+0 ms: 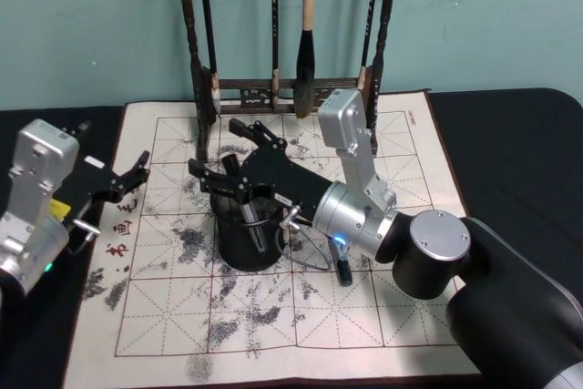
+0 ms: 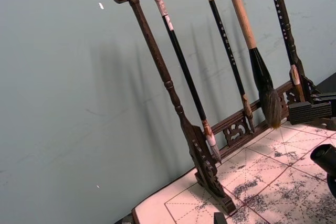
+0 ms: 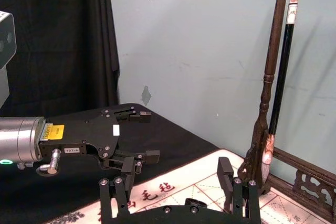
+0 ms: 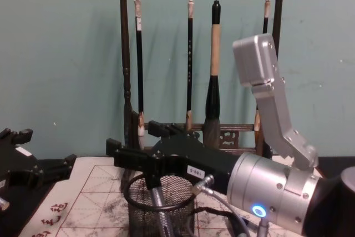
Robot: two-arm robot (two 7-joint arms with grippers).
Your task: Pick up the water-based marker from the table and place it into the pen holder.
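Chest view shows the water-based marker (image 4: 158, 210) leaning inside the pen holder (image 4: 169, 206), grey barrel visible through the mesh; head view gives just a thin line in the cup. Head view puts the holder on the mat (image 1: 273, 316), in front of the brush rack (image 1: 282, 88). Right gripper (image 1: 214, 146) hangs directly over the holder rim, fingers spread wide, clamping nothing; can't tell if the marker's top touches its underside. Right wrist view catches the left gripper (image 3: 149, 135) at the mat's left edge above the table (image 1: 510, 134); fingers apart, empty.
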